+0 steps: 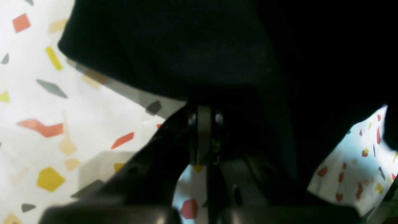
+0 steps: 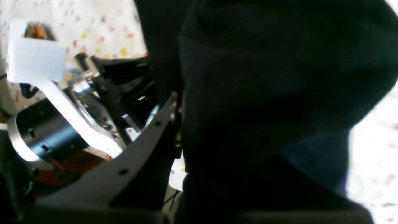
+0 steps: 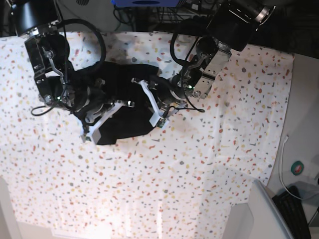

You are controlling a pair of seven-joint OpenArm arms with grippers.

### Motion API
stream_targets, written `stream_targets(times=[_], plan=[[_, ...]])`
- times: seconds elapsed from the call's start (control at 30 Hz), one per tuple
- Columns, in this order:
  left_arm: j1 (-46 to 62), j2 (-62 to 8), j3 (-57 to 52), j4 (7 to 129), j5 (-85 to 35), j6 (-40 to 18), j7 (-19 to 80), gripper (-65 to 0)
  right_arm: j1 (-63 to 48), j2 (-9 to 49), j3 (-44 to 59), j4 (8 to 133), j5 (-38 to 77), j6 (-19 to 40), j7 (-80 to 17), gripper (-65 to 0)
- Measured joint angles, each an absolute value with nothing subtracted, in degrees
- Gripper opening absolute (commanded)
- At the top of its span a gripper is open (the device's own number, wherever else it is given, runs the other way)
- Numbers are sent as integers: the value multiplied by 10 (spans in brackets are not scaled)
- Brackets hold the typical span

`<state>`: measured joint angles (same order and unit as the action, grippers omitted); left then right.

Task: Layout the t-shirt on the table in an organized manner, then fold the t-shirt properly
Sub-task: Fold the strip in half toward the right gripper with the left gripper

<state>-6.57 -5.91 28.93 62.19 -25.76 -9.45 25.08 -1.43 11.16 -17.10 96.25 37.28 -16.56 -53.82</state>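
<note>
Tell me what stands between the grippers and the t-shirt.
Nothing visible does. The left gripper and the right gripper are both shut on the t-shirt, which is bunched between them over the table.

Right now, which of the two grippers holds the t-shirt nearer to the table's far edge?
The left gripper, on the base view's right; the right gripper grips the t-shirt lower down.
</note>
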Motion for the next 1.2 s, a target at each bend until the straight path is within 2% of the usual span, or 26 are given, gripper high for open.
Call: stream_targets(times=[0.23,0.47,0.57,0.6,0.67,0.73,0.83,0.97,1.1,1.2], plan=[[-63,-69,289,629,-260,-95,251,-650,-9,115,-178,944,369,-166,-512,-650],[-10,-134,287,730,-256,-60,267,-650,-9,115,-178,927,369,-166,-502,-650],[30,-148,246,772,-257,-63,267,-650,-10,115,-178,926,370,-166,-496,-650],[47,-153,224,784,-257,-63,267,-650,-9,113,-178,926,370,-166,-492,-621],[88,-168,172,811,-258,-64,268,-650,-8,114,-179,926,370,-166,-482,-509],[126,-188,126,836,-255,-62,271,-650,-9,114,-179,926,370,-166,-471,-431],[175,-213,70,877,-254,-59,272,-650,-10,112,-180,926,371,-166,-449,-354],[224,-219,-1,905,-257,-65,269,-650,-9,104,-180,926,369,-167,-435,-300],[245,-223,-63,909,-255,-61,273,-650,-8,96,-181,926,371,-167,-435,-293],[243,-223,-89,908,-257,-65,272,-650,-5,103,-226,926,366,-168,-430,-294]])
